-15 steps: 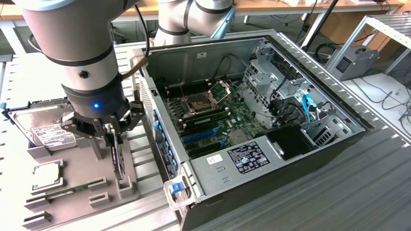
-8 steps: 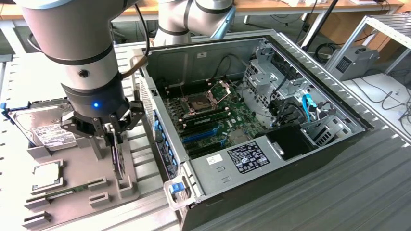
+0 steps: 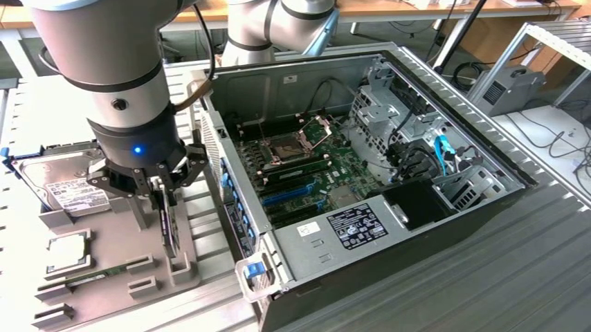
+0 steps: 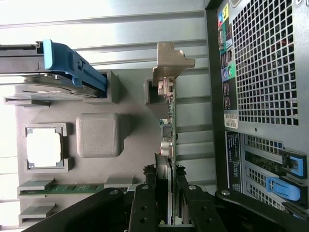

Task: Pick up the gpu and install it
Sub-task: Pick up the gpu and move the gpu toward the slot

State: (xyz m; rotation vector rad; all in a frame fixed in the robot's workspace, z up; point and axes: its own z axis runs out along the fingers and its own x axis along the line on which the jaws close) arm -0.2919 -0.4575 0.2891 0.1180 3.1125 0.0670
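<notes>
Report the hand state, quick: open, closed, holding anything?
Hand: closed on the gpu, one finger on each side of the card; the gpu is held on edge just above the tray.

Robotics lab: an open computer case (image 3: 369, 277) lies on a ribbed metal bench (image 3: 535, 277), a robot arm (image 3: 111, 69) and grey parts fixture (image 3: 185, 243) beside the case, cabled wooden desks (image 3: 397, 10) behind it.

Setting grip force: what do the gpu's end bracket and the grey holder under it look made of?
End bracket of the gpu: likely bare stamped metal, from its dull silver sheen and bent tab. Grey holder: probably printed plastic, matte with a fine grainy texture.
</notes>
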